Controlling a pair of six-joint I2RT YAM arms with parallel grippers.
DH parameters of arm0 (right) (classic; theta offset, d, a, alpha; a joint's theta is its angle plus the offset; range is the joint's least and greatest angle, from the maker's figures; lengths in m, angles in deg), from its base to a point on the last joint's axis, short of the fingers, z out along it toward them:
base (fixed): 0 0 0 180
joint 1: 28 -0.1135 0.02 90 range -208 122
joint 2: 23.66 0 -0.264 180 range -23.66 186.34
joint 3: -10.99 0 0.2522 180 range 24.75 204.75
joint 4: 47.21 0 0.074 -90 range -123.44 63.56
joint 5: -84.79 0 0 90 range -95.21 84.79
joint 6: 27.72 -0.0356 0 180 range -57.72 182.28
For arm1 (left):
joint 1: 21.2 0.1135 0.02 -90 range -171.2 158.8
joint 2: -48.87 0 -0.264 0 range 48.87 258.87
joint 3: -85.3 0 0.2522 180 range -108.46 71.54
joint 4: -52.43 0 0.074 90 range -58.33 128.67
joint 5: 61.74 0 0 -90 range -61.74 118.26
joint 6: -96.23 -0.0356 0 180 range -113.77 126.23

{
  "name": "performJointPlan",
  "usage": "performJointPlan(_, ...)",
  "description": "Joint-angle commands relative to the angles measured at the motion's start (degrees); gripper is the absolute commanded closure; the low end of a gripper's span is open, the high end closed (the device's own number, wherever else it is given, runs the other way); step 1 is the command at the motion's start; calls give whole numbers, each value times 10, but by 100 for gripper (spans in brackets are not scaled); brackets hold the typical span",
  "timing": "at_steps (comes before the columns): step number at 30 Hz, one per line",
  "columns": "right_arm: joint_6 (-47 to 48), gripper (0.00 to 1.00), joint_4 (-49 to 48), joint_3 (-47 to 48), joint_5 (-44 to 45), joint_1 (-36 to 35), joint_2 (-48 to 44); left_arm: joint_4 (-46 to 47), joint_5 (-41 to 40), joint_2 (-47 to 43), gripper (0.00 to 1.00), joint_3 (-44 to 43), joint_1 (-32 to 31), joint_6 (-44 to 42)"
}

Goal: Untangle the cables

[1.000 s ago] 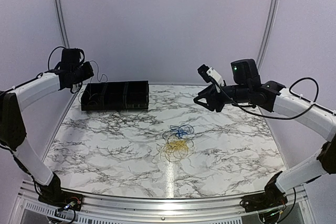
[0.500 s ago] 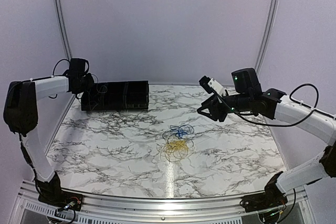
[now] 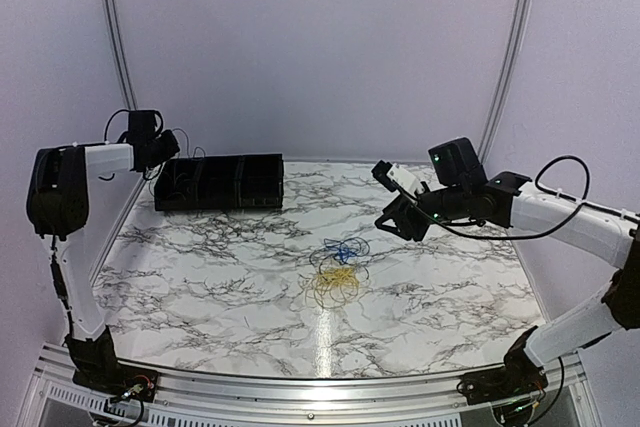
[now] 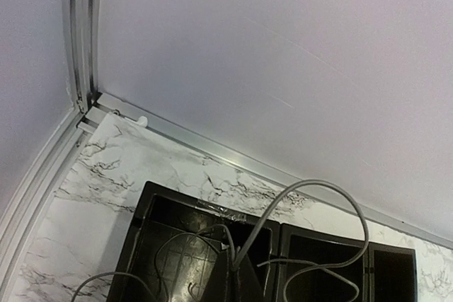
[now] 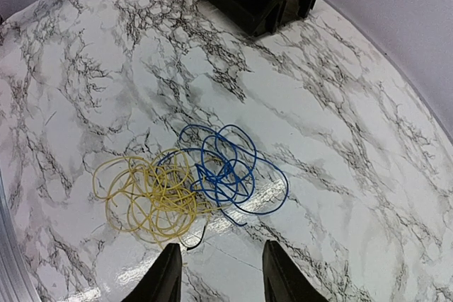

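A blue cable and a yellow cable lie partly overlapped on the marble table; from above, the blue cable sits just behind the yellow cable. A short black wire end pokes out beneath them. My right gripper hovers open and empty over the table just short of this pile, to the pile's right in the top view. My left gripper is shut on a grey cable, whose loops hang over the black tray.
The black divided tray stands at the back left by the wall, with my left gripper above its left end. Thin wire loops lie in its left compartment. Walls close the table at the back and sides.
My left arm has swung so its gripper now sits over the tray's left end, still holding the grey cable. My right gripper has come down and leftward, closer to the pile.
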Motion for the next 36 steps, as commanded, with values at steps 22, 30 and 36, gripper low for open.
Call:
performJointPlan(22,11,60,-10,13,7,3,33,-121,-94,-43,100,34,5,-99)
performJointPlan(30,16,60,-6,3,11,3,22,-146,-56,-14,96,9,5,-70)
performJointPlan(36,18,60,-5,-8,12,4,13,-153,-57,-39,72,13,5,-73)
